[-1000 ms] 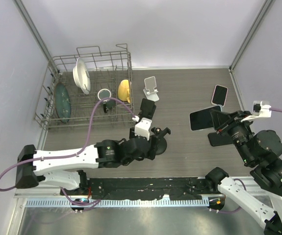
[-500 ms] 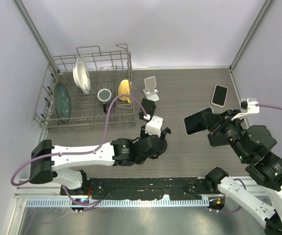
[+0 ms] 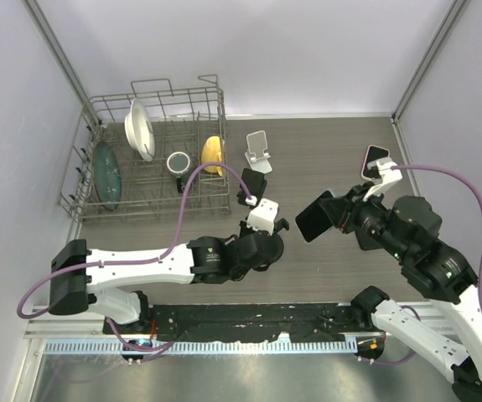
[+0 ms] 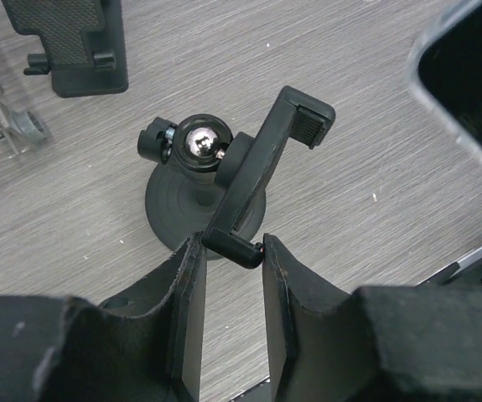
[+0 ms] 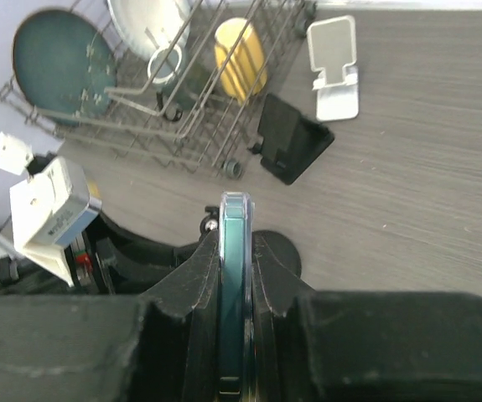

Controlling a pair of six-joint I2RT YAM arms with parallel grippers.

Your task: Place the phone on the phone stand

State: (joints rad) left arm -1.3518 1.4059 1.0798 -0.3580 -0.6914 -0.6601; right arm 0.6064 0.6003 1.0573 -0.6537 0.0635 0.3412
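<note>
Right hand (image 5: 233, 251) clamped on the phone (image 3: 313, 221), one finger per face, roughly flat over the counter (image 3: 308, 159) near the phone stand (image 4: 249, 167). I'd treat it as rigid, slick, breakable glass, so grip the faces and leave the long edges free. Left hand (image 4: 230, 276) pinches the stand's lower tab; wood-grain counter, grey walls, dish rack (image 3: 152, 159) far-left.
</note>
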